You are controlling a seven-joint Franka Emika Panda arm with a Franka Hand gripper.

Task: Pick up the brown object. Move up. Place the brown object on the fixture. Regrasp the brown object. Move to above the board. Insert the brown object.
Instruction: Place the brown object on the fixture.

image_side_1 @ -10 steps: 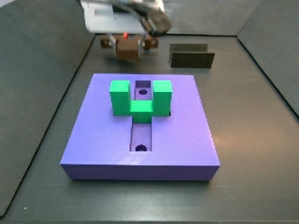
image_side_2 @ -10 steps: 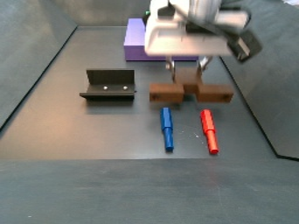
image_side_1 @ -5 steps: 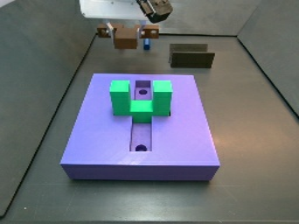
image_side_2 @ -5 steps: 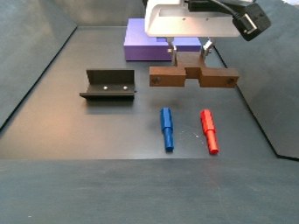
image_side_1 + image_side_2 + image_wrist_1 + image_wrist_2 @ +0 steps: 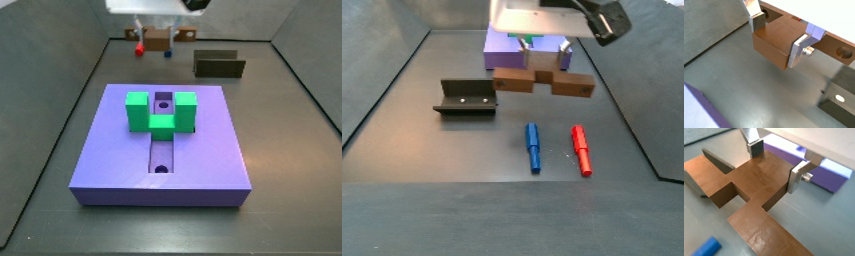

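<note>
Reddish-brown and matte, the brown object (image 5: 540, 80) hung clear of the floor in your claw (image 5: 775, 164), pinched at its wide cross part between the two silver fingers (image 5: 804, 45), with its long bar reaching out sideways. In a side view it sat up near the back wall (image 5: 156, 40), beyond the board (image 5: 160, 140) and roughly in line with the fixture (image 5: 219, 65). A round hole showed near one end of the bar (image 5: 844, 51).

Your main risk was the long overhang: gripped only at the middle, the piece could twist in the pads if one end clipped the fixture's (image 5: 465, 97) raised walls on the way down. It would then land crooked and spoil your regrasp. The blue peg (image 5: 532, 146) and red peg (image 5: 580, 149) lay on the floor just below the carried piece, so a low pass could knock them.
</note>
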